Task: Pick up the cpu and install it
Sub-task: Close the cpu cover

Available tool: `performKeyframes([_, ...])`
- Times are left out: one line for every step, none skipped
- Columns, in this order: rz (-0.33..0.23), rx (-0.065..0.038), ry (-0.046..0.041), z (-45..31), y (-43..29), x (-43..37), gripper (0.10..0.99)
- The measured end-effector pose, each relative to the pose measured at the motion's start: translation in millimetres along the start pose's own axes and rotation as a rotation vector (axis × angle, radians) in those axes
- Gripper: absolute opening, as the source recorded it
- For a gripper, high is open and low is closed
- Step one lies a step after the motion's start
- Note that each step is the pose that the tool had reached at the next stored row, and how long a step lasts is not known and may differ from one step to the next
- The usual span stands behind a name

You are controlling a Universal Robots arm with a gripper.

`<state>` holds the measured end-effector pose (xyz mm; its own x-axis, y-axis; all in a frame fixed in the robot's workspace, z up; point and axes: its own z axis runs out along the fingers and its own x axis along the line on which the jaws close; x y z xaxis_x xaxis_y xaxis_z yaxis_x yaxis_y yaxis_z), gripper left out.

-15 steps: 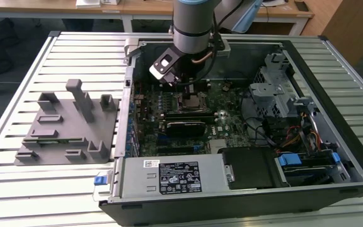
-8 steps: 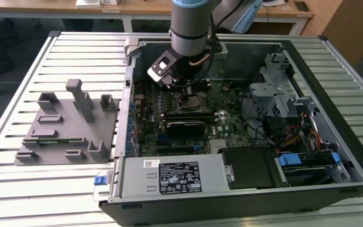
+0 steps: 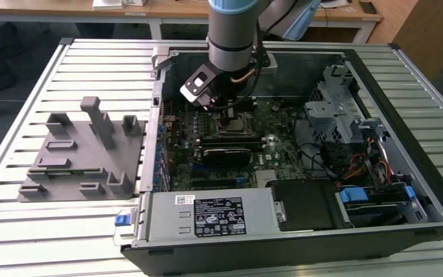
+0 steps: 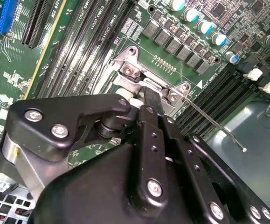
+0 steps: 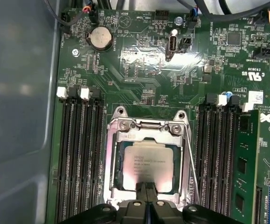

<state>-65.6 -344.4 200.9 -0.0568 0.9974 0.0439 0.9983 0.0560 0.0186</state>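
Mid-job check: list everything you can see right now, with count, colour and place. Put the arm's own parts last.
cpu: one, silvery top, seated in the socket frame on the motherboard, right below the fingertips.
socket frame: one, silver metal, around the cpu, its thin lever alongside.
motherboard: one, green, on the floor of the computer case.
coin cell battery: one, silver, on the motherboard.
memory module: one, green, upright in a slot beside the socket.
computer case: one, black, open, lying on the slatted table.
grey fixture: one, on the table at the exterior view's left.
slatted table: one, white.
gripper: one, black, fingertips together over the cpu's edge.
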Motion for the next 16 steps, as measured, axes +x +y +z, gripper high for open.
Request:
performKeyframes([0.0, 0.0, -0.0001, 0.8, 0.0, 0.0, 0.106])
performKeyframes([0.0, 0.0, -0.0004, 1.3, -0.1, -0.1, 0.106])
performKeyframes([0.0, 0.0, -0.0006, 1.9, -0.1, -0.2, 0.106])
performKeyframes([0.0, 0.001, -0.0008, 2.4, 0.0, -0.2, 0.106])
performKeyframes([0.0, 0.001, -0.0008, 2.9, 0.3, -0.3, 0.106])
performKeyframes([0.0, 0.001, -0.0008, 3.3, 0.8, -0.4, 0.106])
performKeyframes([0.0, 0.001, -0.0008, 3.5, 1.5, -0.4, 0.106])
performKeyframes([0.0, 0.0, 0.0002, 3.9, 2.6, -0.3, 0.106])
performKeyframes([0.0, 0.0, -0.0004, 3.8, 3.8, -0.5, 0.106])
performKeyframes([0.0, 0.001, -0.0005, 3.8, 5.0, -0.6, 0.106])
performKeyframes([0.0, 0.0, 0.0002, 3.8, 5.6, -0.6, 0.106])
performKeyframes([0.0, 0.0, 0.0008, 3.5, 5.9, -0.5, 0.106])
performKeyframes([0.0, -0.001, 0.0021, 2.3, 6.1, -0.3, 0.106])
performKeyframes([0.0, -0.002, 0.0037, 0.2, 6.5, 0.1, 0.106])
performKeyframes([0.0, -0.001, 0.0022, -4.0, 6.4, 0.1, 0.106])
performKeyframes([0.0, 0.0, 0.001, -8.5, 6.3, 0.1, 0.106])
